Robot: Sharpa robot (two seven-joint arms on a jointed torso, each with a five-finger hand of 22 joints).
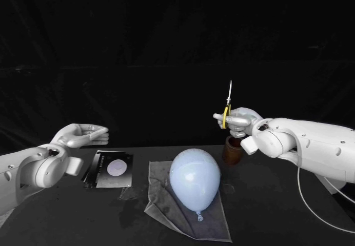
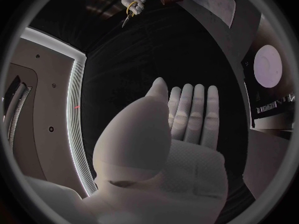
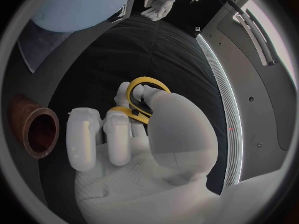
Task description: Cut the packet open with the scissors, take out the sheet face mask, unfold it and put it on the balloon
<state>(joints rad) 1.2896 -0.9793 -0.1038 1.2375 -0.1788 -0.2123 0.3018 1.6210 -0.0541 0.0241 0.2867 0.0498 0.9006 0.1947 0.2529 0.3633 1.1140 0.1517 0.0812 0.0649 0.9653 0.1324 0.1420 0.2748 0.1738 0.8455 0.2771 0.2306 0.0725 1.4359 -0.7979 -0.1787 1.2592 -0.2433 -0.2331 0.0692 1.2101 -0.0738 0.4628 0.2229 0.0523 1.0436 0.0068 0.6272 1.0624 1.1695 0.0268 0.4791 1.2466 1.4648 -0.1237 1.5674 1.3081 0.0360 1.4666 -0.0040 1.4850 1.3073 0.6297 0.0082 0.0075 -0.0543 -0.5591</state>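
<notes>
One pair of scissors (image 1: 229,102) stands in the air with its long axis upright. The blades lie together as one thin line pointing straight up, and the yellow handle loops are at the bottom. We see the right robot hand (image 1: 238,121) gripping those loops, fingers curled through and around them, above the far right part of the worktop (image 1: 281,205). Just below it stands a brown cup (image 1: 233,149). The balloon (image 1: 194,177) lies on a grey cloth (image 1: 159,205), long axis far-to-near, knot toward the near edge. The packet (image 1: 112,168) lies flat just left of the cloth. The left robot hand (image 1: 83,136) hovers beyond the packet, empty, fingers straight and side by side. Black worktop surface shows between the cloth's right edge and the right arm.
</notes>
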